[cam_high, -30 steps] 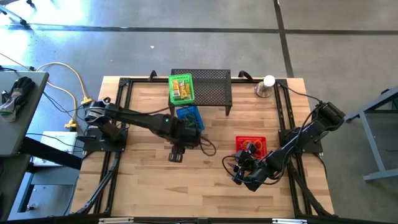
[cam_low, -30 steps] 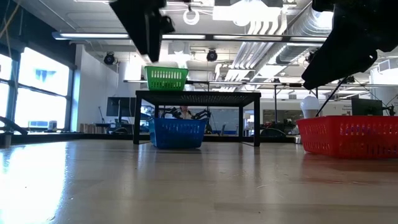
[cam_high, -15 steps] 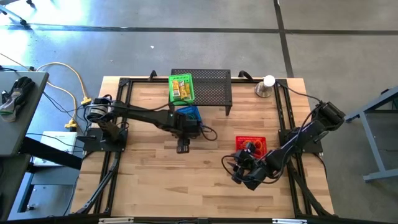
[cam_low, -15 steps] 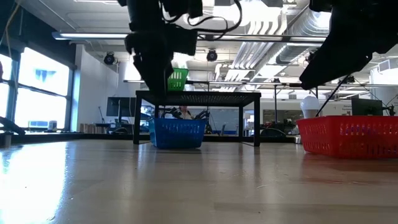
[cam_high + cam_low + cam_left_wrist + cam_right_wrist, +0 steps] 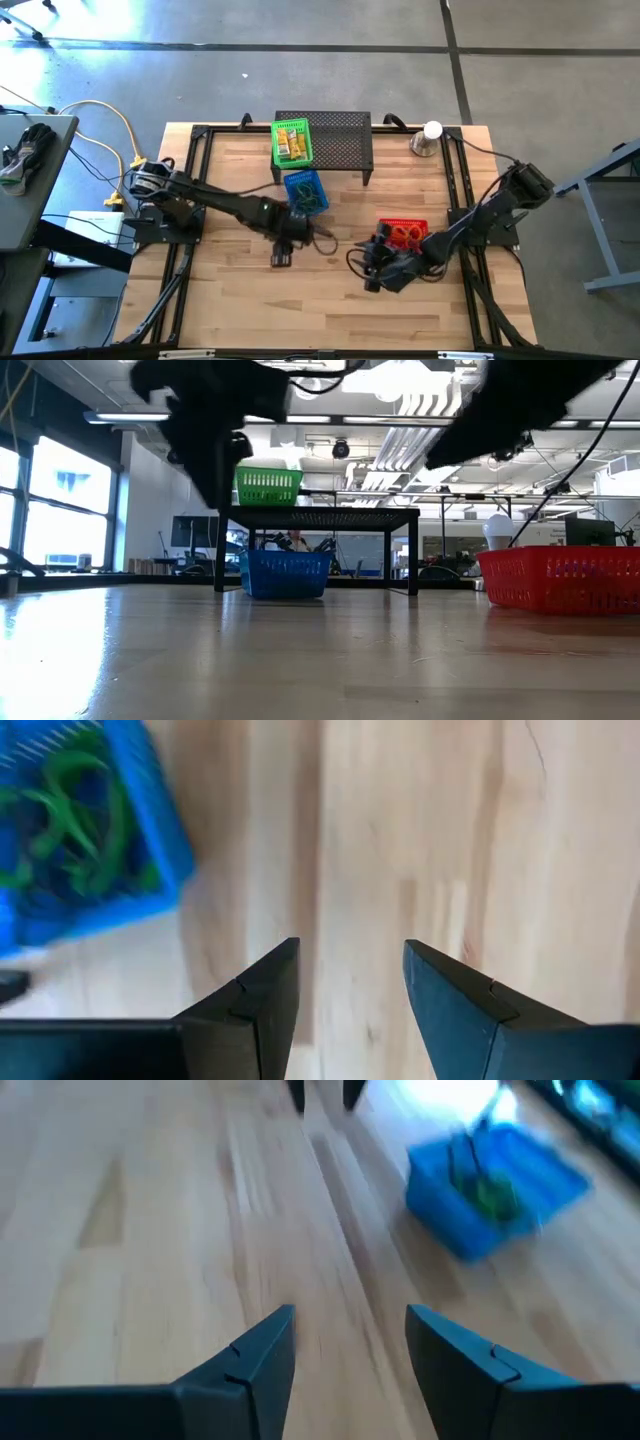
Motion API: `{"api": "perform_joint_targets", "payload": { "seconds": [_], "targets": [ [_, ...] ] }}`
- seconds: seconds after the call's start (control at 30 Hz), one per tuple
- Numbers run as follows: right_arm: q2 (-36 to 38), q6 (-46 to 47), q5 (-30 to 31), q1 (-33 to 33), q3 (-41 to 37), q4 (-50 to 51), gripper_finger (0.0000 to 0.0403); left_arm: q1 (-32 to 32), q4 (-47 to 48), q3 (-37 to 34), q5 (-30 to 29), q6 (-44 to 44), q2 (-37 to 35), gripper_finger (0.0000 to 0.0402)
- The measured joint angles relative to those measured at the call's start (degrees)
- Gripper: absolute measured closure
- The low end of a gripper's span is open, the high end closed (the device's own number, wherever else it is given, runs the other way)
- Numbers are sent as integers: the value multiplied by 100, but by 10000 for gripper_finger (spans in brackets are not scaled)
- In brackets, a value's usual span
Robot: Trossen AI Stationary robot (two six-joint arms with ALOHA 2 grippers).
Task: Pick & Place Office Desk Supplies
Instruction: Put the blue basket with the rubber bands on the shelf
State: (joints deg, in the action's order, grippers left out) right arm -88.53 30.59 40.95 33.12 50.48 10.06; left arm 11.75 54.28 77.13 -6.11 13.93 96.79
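The left gripper (image 5: 281, 258) is being held over bare table (image 5: 230, 300), at 7 o'clock from the blue basket (image 5: 305, 191) of green loops (image 5: 70, 830), fingers apart and empty. The right gripper (image 5: 368, 272) is being held at 8 o'clock from the red basket (image 5: 405, 231), fingers also apart and empty. Yellow packets (image 5: 290, 140) are being kept in the green basket (image 5: 291, 142) on the black stand (image 5: 345, 140).
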Motion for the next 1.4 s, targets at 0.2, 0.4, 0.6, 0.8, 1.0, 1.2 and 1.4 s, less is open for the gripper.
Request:
{"api": "perform_joint_targets", "payload": {
  "seconds": [0.2, 0.4, 0.6, 0.8, 1.0, 1.2, 1.4],
  "targets": [
    [0, -2000, -1166, -705, 0, -1320, 224, 530, 133, -446, -6, 594, -50, 232],
    [-111, -2324, -1881, -1502, 2, -1393, 232, 1193, 114, -813, -663, 1469, -144, 232],
    [-423, -3137, -2639, -2059, 13, -1800, 244, 1904, -49, -1480, -784, 2157, -625, 232],
    [-955, -3763, -2877, -2565, 172, -2336, 246, 2214, -1170, -2068, -1037, 2304, -1184, 232],
    [-1405, -3865, -2916, -2974, 742, -2044, 246, 2262, -2138, -2585, -1274, 1965, -1448, 232],
    [-1898, -4292, -2942, -3266, 1342, -1289, 246, 2121, -2723, -2988, -1436, 1962, -1480, 232],
    [-2225, -4608, -3036, -3340, 1611, -1268, 246, 2035, -3164, -3061, -1509, 2071, -1480, 232]
  ]
}}
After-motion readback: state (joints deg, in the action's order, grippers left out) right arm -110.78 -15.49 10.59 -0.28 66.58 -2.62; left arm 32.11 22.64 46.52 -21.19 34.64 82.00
